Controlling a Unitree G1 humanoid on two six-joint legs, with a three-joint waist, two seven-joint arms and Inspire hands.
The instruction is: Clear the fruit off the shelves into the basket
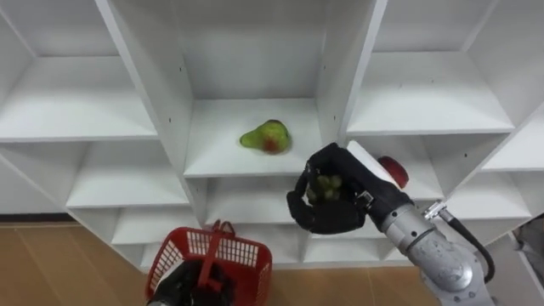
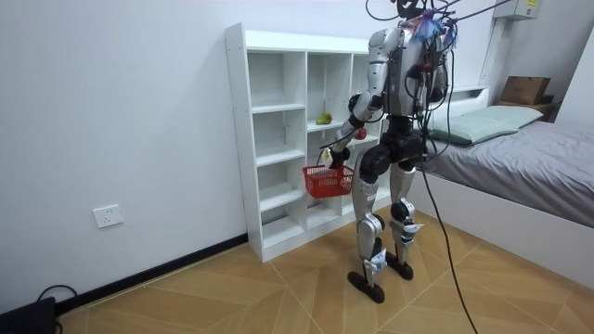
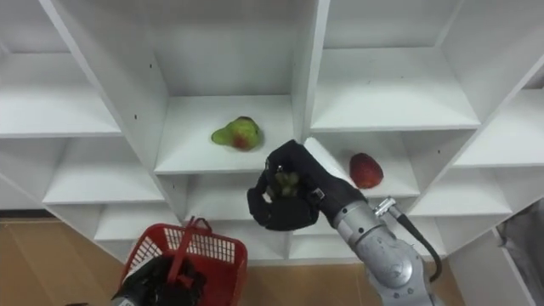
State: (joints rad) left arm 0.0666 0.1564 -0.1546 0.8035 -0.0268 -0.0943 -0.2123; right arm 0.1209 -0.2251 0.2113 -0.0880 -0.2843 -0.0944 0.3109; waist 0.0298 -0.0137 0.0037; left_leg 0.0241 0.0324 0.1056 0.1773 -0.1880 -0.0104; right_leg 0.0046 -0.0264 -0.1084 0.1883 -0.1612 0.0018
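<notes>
I stand facing a white closet (image 1: pixel 336 59) of open shelves. My right hand (image 1: pixel 338 214) is in front of the middle column, just below the shelf edge, its fingers curled round a small green fruit (image 1: pixel 325 187). A green fruit with a red patch (image 1: pixel 266 136) lies on the middle shelf above and to the left of that hand. On the shelf to the right lies a red fruit (image 1: pixel 393 170), partly behind my right wrist. Low at the left, my left hand (image 1: pixel 191 285) grips the handle of a red mesh basket (image 1: pixel 246 252).
The other shelf compartments (image 1: pixel 72 98) are bare. Wooden floor (image 1: pixel 51 268) shows below the closet. In the room view a bed (image 2: pixel 520 158) stands behind me at the room view's right, and the basket (image 2: pixel 327 181) hangs close to the closet front.
</notes>
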